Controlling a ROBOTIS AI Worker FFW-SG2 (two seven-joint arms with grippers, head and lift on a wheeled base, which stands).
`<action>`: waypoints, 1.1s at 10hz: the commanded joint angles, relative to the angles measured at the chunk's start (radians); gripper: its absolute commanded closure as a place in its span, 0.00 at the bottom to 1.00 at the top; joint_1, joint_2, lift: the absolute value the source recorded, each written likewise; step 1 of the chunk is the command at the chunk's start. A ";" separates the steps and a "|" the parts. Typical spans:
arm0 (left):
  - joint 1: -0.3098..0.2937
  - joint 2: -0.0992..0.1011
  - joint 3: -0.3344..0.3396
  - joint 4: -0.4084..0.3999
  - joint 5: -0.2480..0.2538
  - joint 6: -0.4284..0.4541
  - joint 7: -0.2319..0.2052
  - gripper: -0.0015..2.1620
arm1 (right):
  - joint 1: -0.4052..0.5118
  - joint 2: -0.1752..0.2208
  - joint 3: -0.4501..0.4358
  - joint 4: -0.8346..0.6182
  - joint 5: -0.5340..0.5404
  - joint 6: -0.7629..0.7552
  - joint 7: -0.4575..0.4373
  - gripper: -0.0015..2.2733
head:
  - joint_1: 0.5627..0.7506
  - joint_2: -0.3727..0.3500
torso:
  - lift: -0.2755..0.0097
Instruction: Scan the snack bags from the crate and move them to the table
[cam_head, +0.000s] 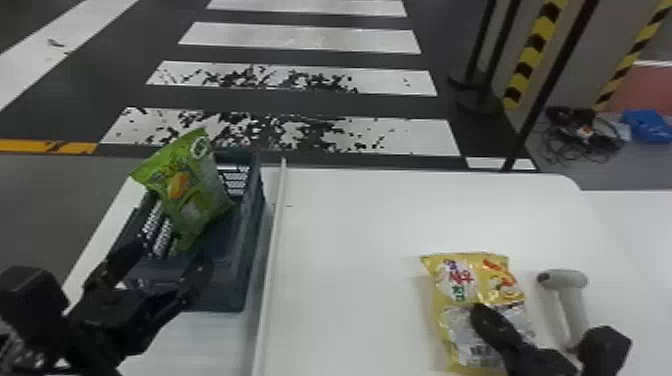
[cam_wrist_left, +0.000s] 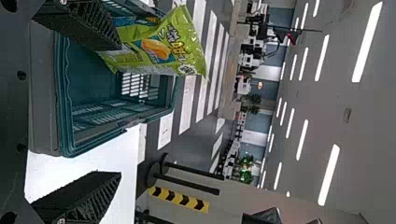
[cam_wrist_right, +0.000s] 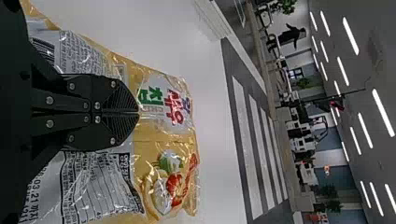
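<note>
Left hand (cam_wrist_left: 120, 111) gapes at the crate (cam_head: 254, 235), likely for the green snack bag (cam_head: 192, 200); clenched right hand (cam_wrist_right: 138, 112) perhaps steadies the yellow snack bag (cam_head: 465, 275).

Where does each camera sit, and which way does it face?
Head view: on the head, forward and down over the table; left gripper and right gripper show.
Left wrist view: on that wrist, across crate and green bag; left gripper's parted fingers show.
Right wrist view: on that wrist, across the yellow bag; right gripper's closed fingers show.
Head and left wrist views share the crate.
</note>
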 joint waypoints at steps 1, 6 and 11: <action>0.000 0.000 0.000 0.000 0.000 0.000 -0.001 0.02 | 0.030 0.001 -0.032 -0.074 -0.039 0.020 0.000 0.99 | 0.70 0.46 | 0.63; -0.003 -0.003 -0.004 0.005 0.009 -0.003 -0.007 0.02 | 0.066 0.001 -0.223 -0.290 -0.126 0.299 -0.003 0.08 | 0.70 0.37 | 0.63; -0.017 -0.002 0.003 0.049 0.023 -0.019 -0.029 0.02 | -0.040 -0.082 -0.266 -0.075 -0.039 0.253 -0.003 0.00 | 0.70 0.21 | 0.63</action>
